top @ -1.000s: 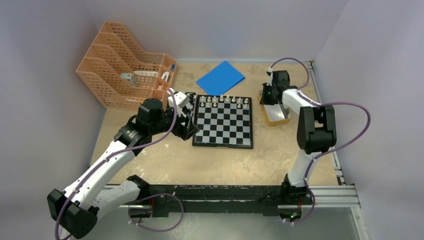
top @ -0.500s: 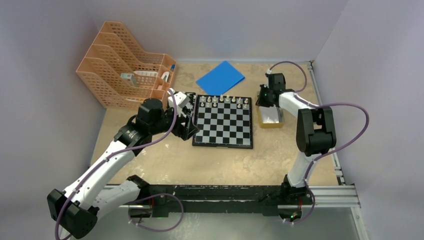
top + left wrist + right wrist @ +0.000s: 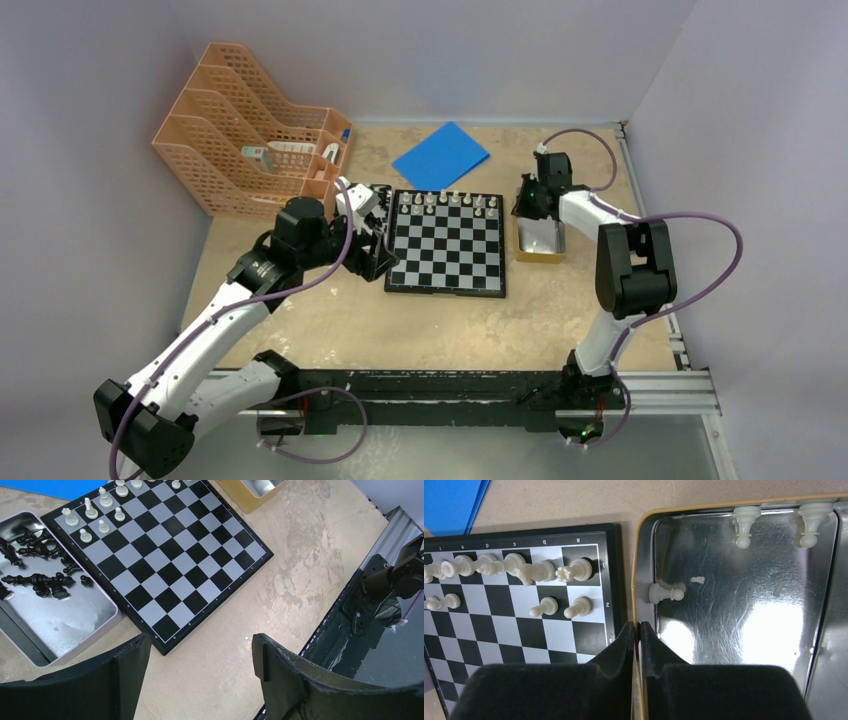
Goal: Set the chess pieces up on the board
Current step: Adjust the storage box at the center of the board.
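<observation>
The board [image 3: 447, 245] lies mid-table, with white chess pieces [image 3: 450, 203] in its two far rows, also seen on the board [image 3: 499, 625] in the right wrist view. Black pieces [image 3: 40, 575] lie in a silver tin [image 3: 75, 625] against the board's [image 3: 165, 550] left side. My left gripper [image 3: 200, 647] hangs open and holds nothing above the bare table by the board's near left corner. My right gripper [image 3: 636, 627] is shut on the left wall of a gold tin [image 3: 639, 580]. Three white pieces [image 3: 664, 592] lie inside that tin.
An orange file rack [image 3: 255, 130] stands at the far left and a blue sheet [image 3: 441, 155] lies behind the board. The gold tin [image 3: 538, 240] sits just right of the board. A metal rail [image 3: 640, 390] runs along the near edge.
My right gripper has drawn the gold tin left, closer to the board, and its jaws have pinched tighter. The left arm has not moved.
</observation>
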`<state>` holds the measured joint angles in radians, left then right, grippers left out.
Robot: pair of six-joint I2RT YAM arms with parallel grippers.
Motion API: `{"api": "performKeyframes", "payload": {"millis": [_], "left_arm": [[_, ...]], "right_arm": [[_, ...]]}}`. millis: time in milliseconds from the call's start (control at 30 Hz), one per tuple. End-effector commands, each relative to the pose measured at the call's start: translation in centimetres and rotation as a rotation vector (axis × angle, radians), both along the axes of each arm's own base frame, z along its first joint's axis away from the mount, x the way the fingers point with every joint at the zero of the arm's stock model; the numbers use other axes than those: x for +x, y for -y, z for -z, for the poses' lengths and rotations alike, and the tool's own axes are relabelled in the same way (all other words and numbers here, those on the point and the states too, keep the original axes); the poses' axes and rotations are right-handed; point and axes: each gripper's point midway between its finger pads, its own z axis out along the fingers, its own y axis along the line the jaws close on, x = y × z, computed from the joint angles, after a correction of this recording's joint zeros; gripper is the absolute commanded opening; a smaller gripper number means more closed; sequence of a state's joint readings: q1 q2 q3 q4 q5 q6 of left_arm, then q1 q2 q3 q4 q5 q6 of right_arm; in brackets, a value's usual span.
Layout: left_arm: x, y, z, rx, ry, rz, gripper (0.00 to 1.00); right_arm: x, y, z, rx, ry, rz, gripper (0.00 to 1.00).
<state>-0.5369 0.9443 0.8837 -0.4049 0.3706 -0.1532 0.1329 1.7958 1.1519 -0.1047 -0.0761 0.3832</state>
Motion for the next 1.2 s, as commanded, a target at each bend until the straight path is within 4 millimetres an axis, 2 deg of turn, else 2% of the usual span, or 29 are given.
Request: {"api": "performKeyframes", "payload": {"millis": [0, 367, 800, 933, 1033, 1167], "left_arm": [[0.0, 0.3, -1.2, -0.032, 0.055, 0.019, 0.74], [0.1, 0.2, -1.0, -0.025, 0.052, 0.014, 0.74], [0.2, 0.2, -0.9, -0.024, 0.048, 0.014, 0.74], [0.2, 0.2, -0.9, -0.021, 0.05, 0.009, 0.74], [0.3, 0.0, -0.9, -0.015, 0.054, 0.003, 0.74], [0.4, 0.0, -0.7, -0.01, 0.051, 0.001, 0.74]], "right_arm": [[0.2, -0.5, -1.8, 0.029, 0.047, 0.011, 0.07], [0.1, -2.2, -0.8, 0.041, 0.028, -0.045, 0.07], [-0.7, -2.6, -0.2, 0.011, 0.006, -0.084, 0.08], [-0.7, -2.4, -0.3, -0.005, -0.002, -0.085, 0.14], [-0.6, -2.4, -1.2, 0.0, 0.014, -0.084, 0.24], [0.1, -2.7, -4.5, 0.015, 0.092, -0.091, 0.26]]}}
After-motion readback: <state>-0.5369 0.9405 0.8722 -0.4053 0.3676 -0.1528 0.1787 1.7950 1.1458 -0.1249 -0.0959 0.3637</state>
